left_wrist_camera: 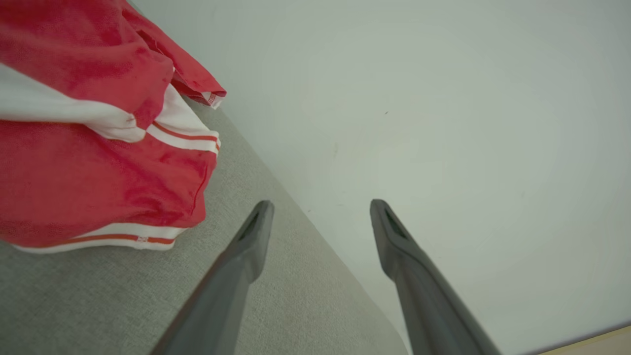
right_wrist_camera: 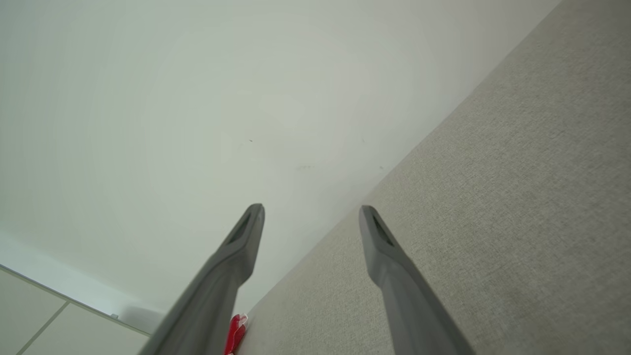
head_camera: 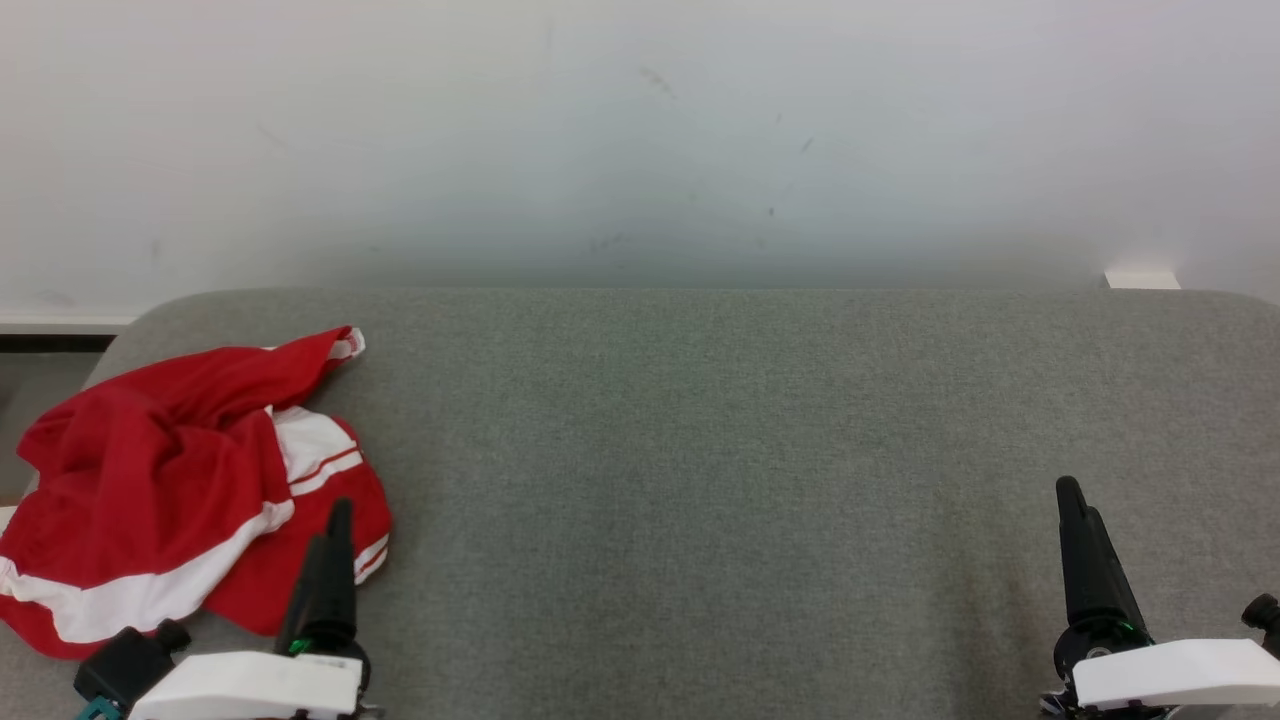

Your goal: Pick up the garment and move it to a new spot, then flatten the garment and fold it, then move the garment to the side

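**Left gripper** (left_wrist_camera: 321, 206): two long, dark grey fingers that taper to slotted tips. They stand well apart and grip nothing.

Just beside them, on the robot's left and not between them, lies the crumpled red garment (head_camera: 170, 480). It is a soft cloth heap crossed by broad white bands, with thin red-and-white stripes along its hems. One white-trimmed end points toward the wall. In the head view a left finger overlaps the garment's near right hem.

The garment rests at the left end of a grey, finely woven pad (head_camera: 700, 450) with a rounded far corner.

**Right gripper** (right_wrist_camera: 310, 210): identical fingers, likewise spread and empty, above the pad's right end and well apart from the garment.

Behind the pad rises a smooth white wall (head_camera: 640, 130) with faint dark scuffs. A small white block (head_camera: 1142, 279) sits at the pad's far right edge.
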### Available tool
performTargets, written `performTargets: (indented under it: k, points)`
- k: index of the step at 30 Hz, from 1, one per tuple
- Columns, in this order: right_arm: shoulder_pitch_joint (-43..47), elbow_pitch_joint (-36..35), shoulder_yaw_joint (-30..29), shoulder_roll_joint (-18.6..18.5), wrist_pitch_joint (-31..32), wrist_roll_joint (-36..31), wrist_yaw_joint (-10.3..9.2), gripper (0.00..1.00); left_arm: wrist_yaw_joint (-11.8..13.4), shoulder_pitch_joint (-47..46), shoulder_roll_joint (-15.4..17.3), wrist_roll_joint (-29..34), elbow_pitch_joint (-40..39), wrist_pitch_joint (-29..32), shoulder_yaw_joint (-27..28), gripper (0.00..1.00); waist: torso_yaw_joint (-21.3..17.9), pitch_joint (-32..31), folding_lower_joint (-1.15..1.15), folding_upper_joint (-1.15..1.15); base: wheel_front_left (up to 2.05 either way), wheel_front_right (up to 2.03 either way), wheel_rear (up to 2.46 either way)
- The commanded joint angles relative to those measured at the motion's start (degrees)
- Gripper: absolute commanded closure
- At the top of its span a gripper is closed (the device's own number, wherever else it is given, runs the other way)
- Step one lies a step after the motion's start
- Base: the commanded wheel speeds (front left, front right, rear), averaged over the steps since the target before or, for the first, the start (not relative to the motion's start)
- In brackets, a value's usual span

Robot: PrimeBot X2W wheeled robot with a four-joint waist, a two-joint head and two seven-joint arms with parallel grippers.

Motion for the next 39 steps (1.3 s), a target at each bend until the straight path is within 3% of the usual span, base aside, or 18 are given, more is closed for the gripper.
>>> performTargets:
  k: [1,13,39]
  points:
    - [-1.2,-1.2,0.2,-0.6,-0.7,-2.6,-0.04,0.00,0.2,-0.5,0.4,3.0,-1.1,-0.7,-0.3,0.00,0.0,0.0,0.00,0.00,0.00,0.00,0.00]
    - [-1.1,-0.1,1.1,-0.6,-2.9,-17.2,-0.05,0.00,1.6,-0.4,0.5,18.2,-1.1,-2.9,-2.6,0.00,0.0,0.0,0.00,0.00,0.00,0.00,0.00]
    - [-1.3,3.2,3.1,-0.7,-6.8,-35.5,-0.07,0.00,3.6,-0.2,0.8,36.6,1.1,-6.9,-5.6,0.00,-0.3,-0.2,0.00,0.00,0.00,0.00,0.00]
